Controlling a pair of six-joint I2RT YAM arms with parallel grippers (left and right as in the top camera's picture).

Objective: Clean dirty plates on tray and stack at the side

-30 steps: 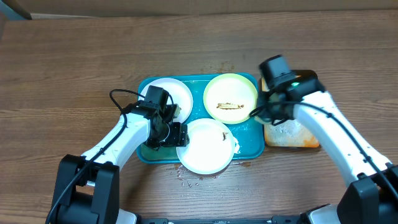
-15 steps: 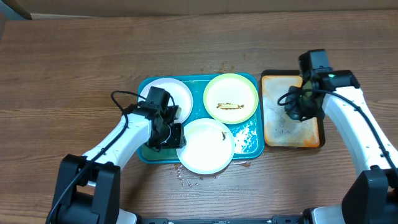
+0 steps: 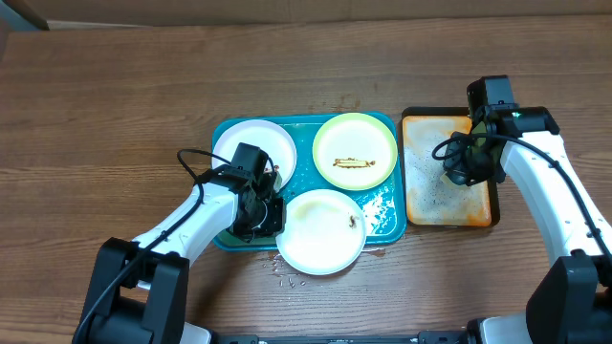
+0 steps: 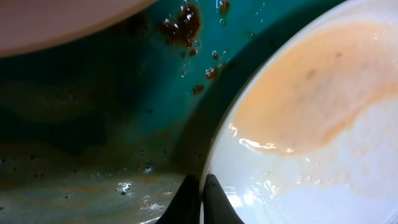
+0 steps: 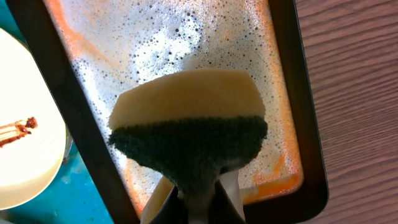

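The teal tray (image 3: 381, 216) holds three plates. A white plate (image 3: 256, 149) lies at its back left and a yellow-green plate (image 3: 356, 151) with a brown smear at its back right. The front white plate (image 3: 320, 231) overhangs the tray's near rim. My left gripper (image 3: 273, 216) is shut on that plate's left rim; in the left wrist view its gripper (image 4: 200, 202) pinches the wet rim of the plate (image 4: 311, 124). My right gripper (image 3: 469, 172) hangs over the orange tray, shut on a yellow and green sponge (image 5: 189, 118).
The orange tray (image 3: 426, 191) with a black rim stands right of the teal one and is covered in soapy foam. Small drops of water lie on the wooden table in front of the teal tray. Brown drops (image 4: 183, 25) dot the teal tray's floor.
My left gripper has closed on the front white plate's rim, and the plate has slid slightly forward. My right arm swung from the teal tray's edge to above the orange tray.
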